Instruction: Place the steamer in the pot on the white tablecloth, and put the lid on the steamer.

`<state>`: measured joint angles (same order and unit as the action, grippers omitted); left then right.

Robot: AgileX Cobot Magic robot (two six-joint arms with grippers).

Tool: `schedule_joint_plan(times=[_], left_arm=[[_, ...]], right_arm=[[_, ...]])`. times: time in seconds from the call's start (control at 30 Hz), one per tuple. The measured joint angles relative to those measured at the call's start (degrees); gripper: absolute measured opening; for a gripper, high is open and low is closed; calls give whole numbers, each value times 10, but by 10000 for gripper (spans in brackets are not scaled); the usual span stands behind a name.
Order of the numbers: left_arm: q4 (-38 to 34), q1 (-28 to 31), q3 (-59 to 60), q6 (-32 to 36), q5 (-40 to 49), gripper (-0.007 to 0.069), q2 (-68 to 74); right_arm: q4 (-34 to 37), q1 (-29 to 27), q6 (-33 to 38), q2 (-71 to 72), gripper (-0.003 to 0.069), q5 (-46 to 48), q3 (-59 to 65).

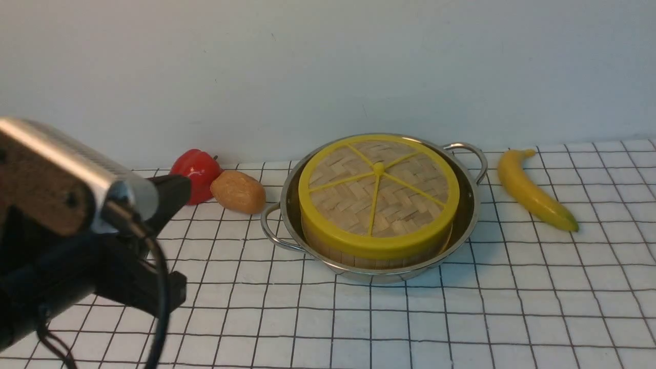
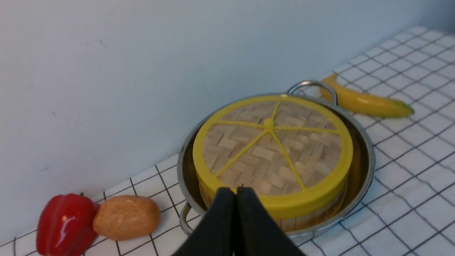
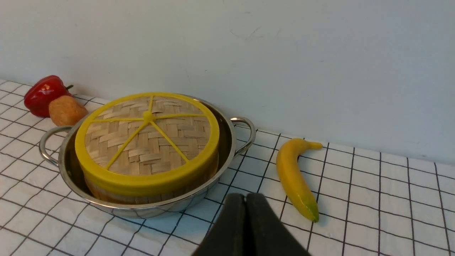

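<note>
Sitting in pot (image 1: 379,278) — lidded steamer (image 1: 379,256), apart from closed left hand (image 2: 239,193).

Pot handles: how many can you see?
2: one on the pot's left, near the potato; one on its far right, near the banana.

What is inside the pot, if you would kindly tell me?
The steamer sits inside the pot, with the lid on top. The lid covers whatever the steamer holds, and the pot's floor is hidden.
</note>
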<state>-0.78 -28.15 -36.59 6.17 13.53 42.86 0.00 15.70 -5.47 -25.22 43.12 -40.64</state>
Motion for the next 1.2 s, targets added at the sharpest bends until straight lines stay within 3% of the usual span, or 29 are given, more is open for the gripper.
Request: schedule_joint_plan(times=[0.47, 0.6, 0.67, 0.83, 0.93, 1.2], left_arm=[[0, 0, 10, -20, 4, -8, -52], [44, 9, 19, 7, 13, 1, -52], [60, 41, 41, 7, 24, 4, -66], [71, 188, 152, -40, 27, 12, -138], [72, 239, 234, -58, -1, 21, -202], [72, 268, 364, -62, -61, 33, -371]], right_arm=[[28, 0, 0, 0, 8, 2, 0], [29, 0, 0, 0, 16, 2, 0], [31, 0, 0, 0, 22, 2, 0], [47, 0, 0, 0, 35, 2, 0], [56, 0, 0, 0, 41, 3, 0], [63, 0, 0, 0, 56, 3, 0]])
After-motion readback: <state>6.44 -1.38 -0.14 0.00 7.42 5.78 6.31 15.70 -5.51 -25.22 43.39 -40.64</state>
